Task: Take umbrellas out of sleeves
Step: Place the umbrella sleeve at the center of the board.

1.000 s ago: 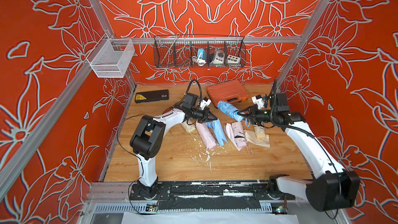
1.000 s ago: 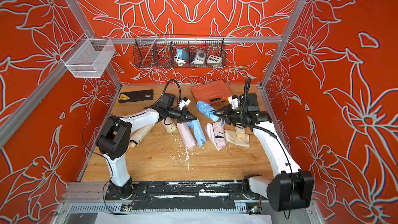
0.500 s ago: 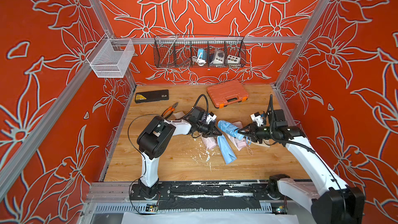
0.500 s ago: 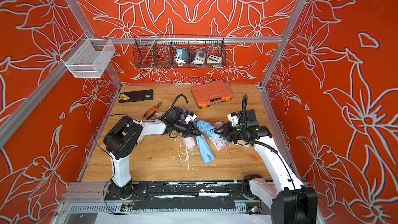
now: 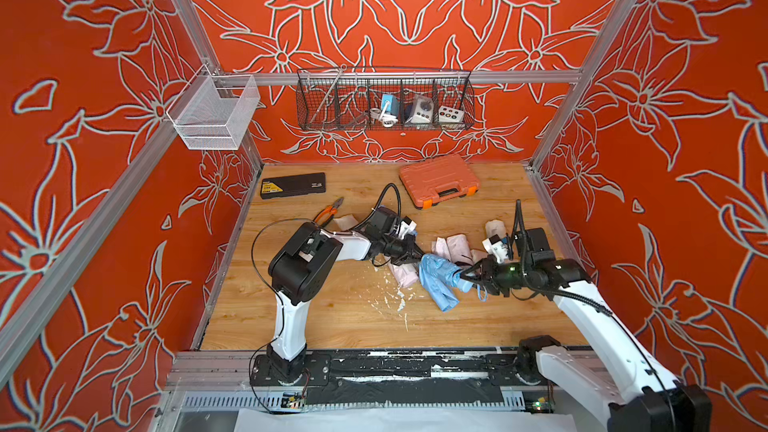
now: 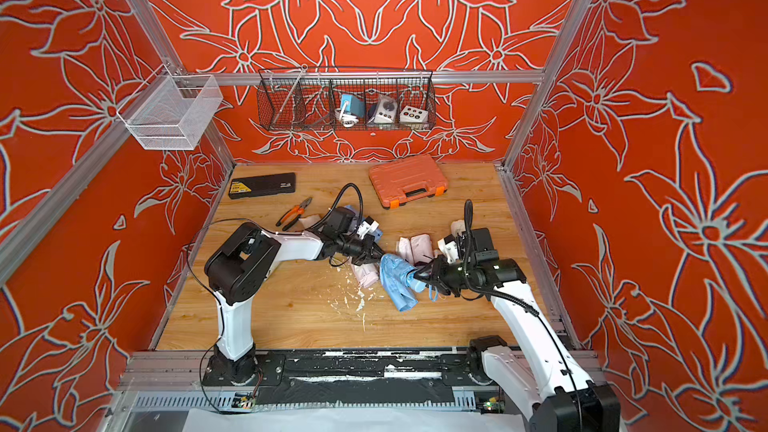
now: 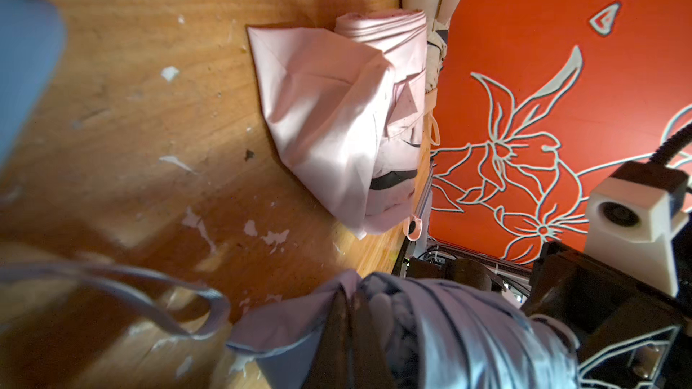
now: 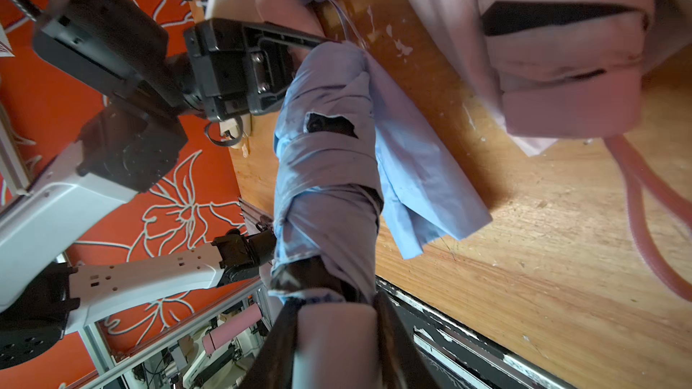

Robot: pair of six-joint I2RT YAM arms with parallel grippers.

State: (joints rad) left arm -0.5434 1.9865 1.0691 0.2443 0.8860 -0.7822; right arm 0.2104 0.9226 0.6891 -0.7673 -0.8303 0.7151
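Note:
A light blue umbrella (image 5: 441, 274) (image 6: 397, 274) (image 8: 325, 181), a pleated roll with a black strap, hangs just above the wooden floor between both arms. My right gripper (image 5: 467, 276) (image 6: 419, 276) (image 8: 333, 304) is shut on its pale handle. My left gripper (image 5: 417, 257) (image 6: 379, 258) (image 7: 350, 327) is shut on the end of the light blue sleeve (image 5: 446, 303) (image 8: 412, 166), which droops limp beside the roll. Whether the umbrella's tip sits inside the sleeve I cannot tell. Pale pink umbrellas (image 5: 457, 245) (image 7: 337, 117) and a cream umbrella (image 5: 494, 228) lie behind.
An orange case (image 5: 438, 178), a black case (image 5: 293, 184) and orange-handled pliers (image 5: 328, 214) lie toward the back. Another pink roll (image 5: 405, 278) lies under the left gripper. A wire basket (image 5: 384, 97) and a white mesh basket (image 5: 212, 114) hang on the walls. White flecks litter the floor.
My right gripper has carried the blue umbrella from near the orange case toward the front. The blue sleeve now hangs loose beside the roll. Both grippers stay shut.

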